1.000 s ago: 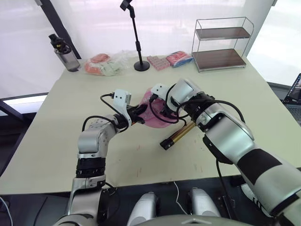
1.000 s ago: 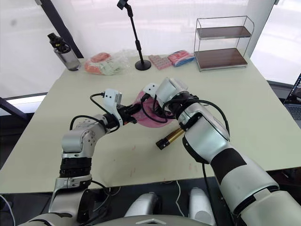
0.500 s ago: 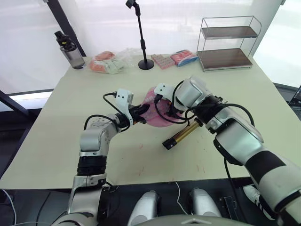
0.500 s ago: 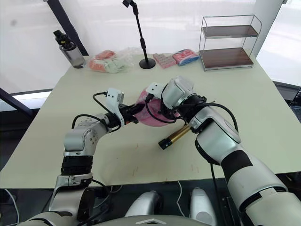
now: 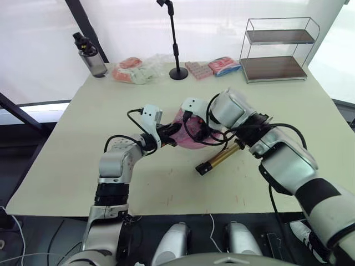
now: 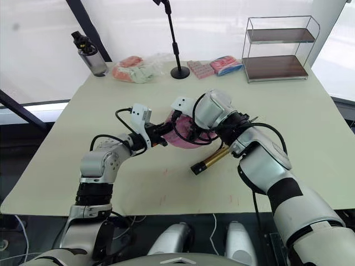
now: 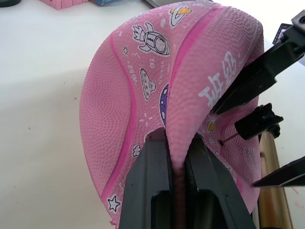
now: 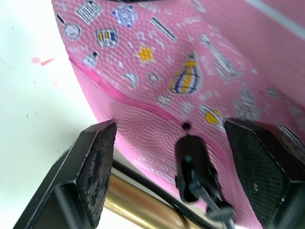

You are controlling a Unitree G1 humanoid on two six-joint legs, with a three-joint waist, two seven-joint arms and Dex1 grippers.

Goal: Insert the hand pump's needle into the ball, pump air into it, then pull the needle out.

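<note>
The pink ball [image 7: 128, 100], flat and folded, hangs over the table's middle. My left gripper [image 7: 175, 143] is shut on its folded edge. The same ball [image 5: 186, 136] sits between both grippers in the left eye view. My right gripper [image 8: 170, 128] is open against the ball's side, one finger [image 8: 95, 162] on each side. The needle's black fitting [image 8: 193, 162] stands untouched between them, just below the valve hole [image 8: 186, 126]. Its thin pin [image 7: 228, 139] meets the ball; how deep it goes I cannot tell. The gold hand pump [image 5: 219, 160] lies on the table under my right wrist, its hose [image 5: 211, 141] looping up.
At the table's far edge stand a microphone stand [image 5: 178, 73], a wire shelf [image 5: 277, 52], a water bottle [image 5: 91, 55], and packets [image 5: 133, 72] [image 5: 224, 65]. Bare tabletop [image 5: 166, 188] lies toward the front edge.
My right gripper has opened beside the ball, and the needle's fitting now stands free between its fingers. The left gripper keeps its pinch. The camera has shifted a little.
</note>
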